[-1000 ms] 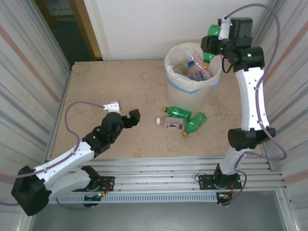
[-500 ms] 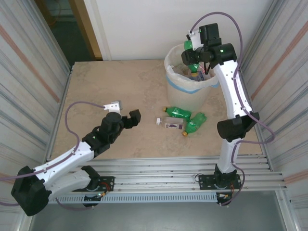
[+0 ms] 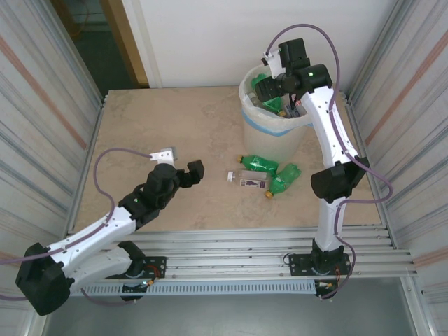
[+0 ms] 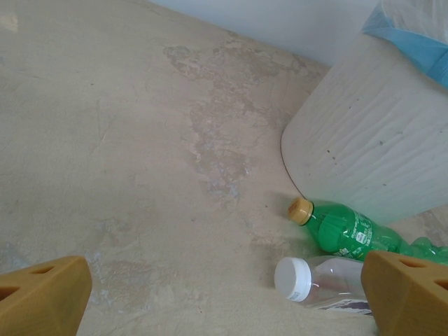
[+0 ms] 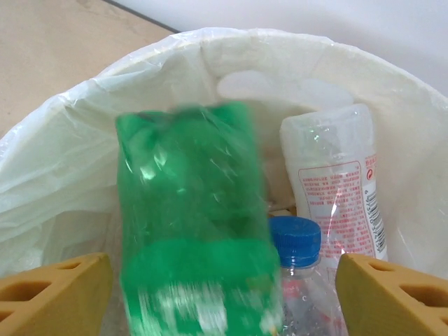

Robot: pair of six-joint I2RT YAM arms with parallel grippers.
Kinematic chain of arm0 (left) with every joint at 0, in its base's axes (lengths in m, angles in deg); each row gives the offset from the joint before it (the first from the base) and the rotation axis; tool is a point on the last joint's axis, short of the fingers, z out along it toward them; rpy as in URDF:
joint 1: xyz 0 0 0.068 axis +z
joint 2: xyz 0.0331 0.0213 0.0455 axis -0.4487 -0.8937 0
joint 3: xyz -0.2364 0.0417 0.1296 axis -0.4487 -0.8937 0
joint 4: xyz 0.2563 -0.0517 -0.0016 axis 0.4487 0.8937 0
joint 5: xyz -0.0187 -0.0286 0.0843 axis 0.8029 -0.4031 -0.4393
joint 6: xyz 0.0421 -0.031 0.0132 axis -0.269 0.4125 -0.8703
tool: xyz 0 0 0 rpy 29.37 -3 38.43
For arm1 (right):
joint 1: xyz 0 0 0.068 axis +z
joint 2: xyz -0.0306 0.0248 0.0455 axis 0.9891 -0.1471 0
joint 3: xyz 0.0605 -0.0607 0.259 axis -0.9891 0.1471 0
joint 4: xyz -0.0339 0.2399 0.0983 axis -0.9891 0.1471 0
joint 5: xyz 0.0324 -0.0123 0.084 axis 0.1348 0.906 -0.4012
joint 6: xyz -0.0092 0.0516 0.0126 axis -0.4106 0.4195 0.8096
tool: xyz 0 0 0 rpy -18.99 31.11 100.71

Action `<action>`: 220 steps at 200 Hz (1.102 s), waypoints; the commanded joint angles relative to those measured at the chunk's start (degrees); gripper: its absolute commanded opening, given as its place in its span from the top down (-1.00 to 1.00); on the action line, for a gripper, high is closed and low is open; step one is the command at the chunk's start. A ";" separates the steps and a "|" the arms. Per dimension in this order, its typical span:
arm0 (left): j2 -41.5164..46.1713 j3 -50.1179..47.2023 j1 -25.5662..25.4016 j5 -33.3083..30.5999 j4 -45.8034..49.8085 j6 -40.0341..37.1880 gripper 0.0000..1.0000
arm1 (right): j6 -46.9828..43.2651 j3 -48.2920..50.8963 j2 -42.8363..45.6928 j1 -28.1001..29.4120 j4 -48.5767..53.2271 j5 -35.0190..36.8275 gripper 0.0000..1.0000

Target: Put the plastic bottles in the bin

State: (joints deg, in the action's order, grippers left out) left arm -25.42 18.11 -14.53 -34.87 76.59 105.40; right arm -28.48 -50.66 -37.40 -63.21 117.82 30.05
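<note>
My right gripper (image 3: 270,87) hangs over the bin (image 3: 274,137), a cream-white bucket with a liner and a blue tape band. Its jaws stand open, and a blurred green bottle (image 5: 192,231) drops between them, clear of both fingers, in line with my right gripper (image 5: 224,301). Inside the bin lie a clear bottle with a blue cap (image 5: 295,241) and a clear one with red print (image 5: 336,182). On the table by the bin lie a green bottle (image 3: 259,164), a clear white-capped bottle (image 3: 248,180) and another green bottle (image 3: 284,178). My left gripper (image 3: 180,162) is open, left of them.
In the left wrist view the bin wall (image 4: 378,154) rises at the upper right, with the green bottle (image 4: 350,234) and the white-capped clear bottle (image 4: 315,280) in front of my right fingertip (image 4: 409,290). Striped curtains close both sides.
My right arm swung left from beside the bin to above it, and its jaws opened off the green bottle. The left arm stayed still.
</note>
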 commanded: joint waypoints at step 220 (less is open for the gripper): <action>16.86 -6.96 0.58 -6.77 2.20 -1.47 -0.98 | 34.13 61.69 55.34 -7.96 -14.83 14.27 -0.95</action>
State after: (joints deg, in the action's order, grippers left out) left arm -9.88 11.36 -14.53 -38.96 78.07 105.33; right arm 0.80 6.23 13.35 -71.08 101.41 39.84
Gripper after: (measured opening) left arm 0.988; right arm 0.978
